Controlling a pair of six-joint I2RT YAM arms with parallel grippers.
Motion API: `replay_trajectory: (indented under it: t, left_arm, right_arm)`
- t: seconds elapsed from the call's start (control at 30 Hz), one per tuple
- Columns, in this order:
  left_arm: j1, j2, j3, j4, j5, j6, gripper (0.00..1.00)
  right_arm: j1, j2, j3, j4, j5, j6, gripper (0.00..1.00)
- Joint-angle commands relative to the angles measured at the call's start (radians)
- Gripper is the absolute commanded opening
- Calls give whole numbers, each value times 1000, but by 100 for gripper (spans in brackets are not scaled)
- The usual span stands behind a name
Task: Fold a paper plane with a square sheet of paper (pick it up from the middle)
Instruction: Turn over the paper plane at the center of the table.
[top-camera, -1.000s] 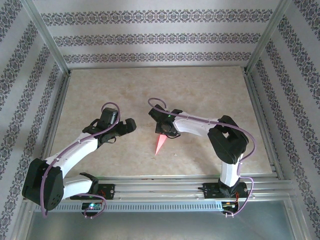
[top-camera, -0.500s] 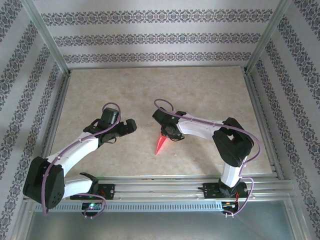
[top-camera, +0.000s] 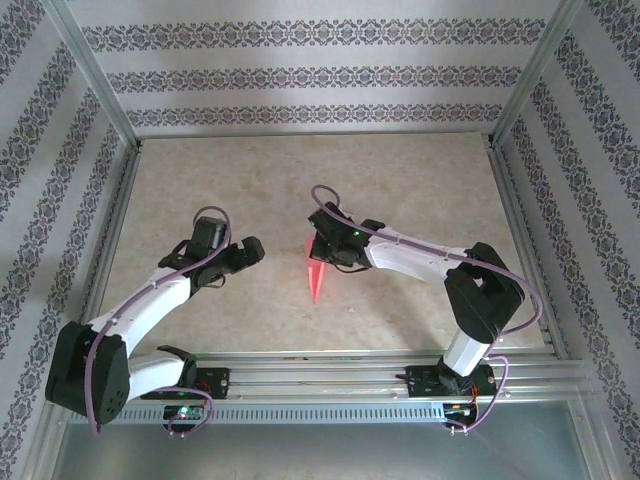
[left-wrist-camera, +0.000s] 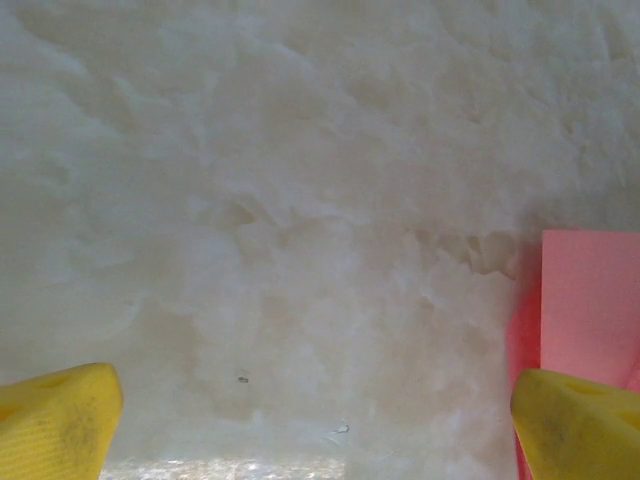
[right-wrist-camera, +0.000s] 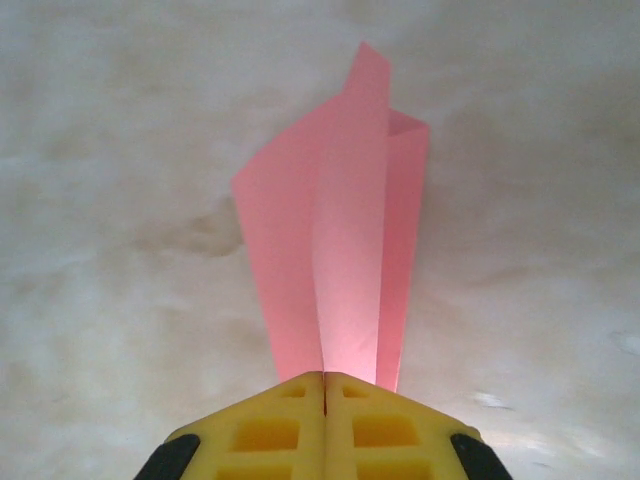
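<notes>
Pinching the paper plane (top-camera: 317, 272) at mid-table while the other arm waits beside it.
At left, the left gripper (top-camera: 252, 250) sits low over the mottled beige table (top-camera: 420, 170), its yellow fingers (left-wrist-camera: 60, 420) spread wide with nothing between them; its wrist view catches a pink edge of the plane just beyond the right-hand finger. Just right of it, the plane is a narrow pink dart near the table's centre, tip pointing toward the near edge; whether it rests on the surface or is lifted cannot be told. At its wider far end the right gripper (right-wrist-camera: 325, 385) has its jaws pressed together on the paper, folded layers fanning away from the closed pads.
</notes>
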Motion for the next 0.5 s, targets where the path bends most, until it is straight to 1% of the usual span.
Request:
replay_trajectory:
  t: [0.0,0.07,0.23,0.37,0.47]
  left_arm:
    - [50,-65,-26,-2,30,-35,100]
    - [71,-103,-39,-6,38,-46,100]
    - [80,-156,-57,2,60,-55,100]
    - [78,-136,-54,28,115,-48,99]
    - [74,-97,-48,61,170,-54,97]
  right_arm:
    - [-4,-3,28,202,-209,-79,0]
    - [-6,17,37,281,-291,-83,0]
    - [-14,89,29,443,-392,-96,0]
    - [-47,151,-14,589,-452,-47,0]
    - [-70,184,-55,650,-465,-19,0]
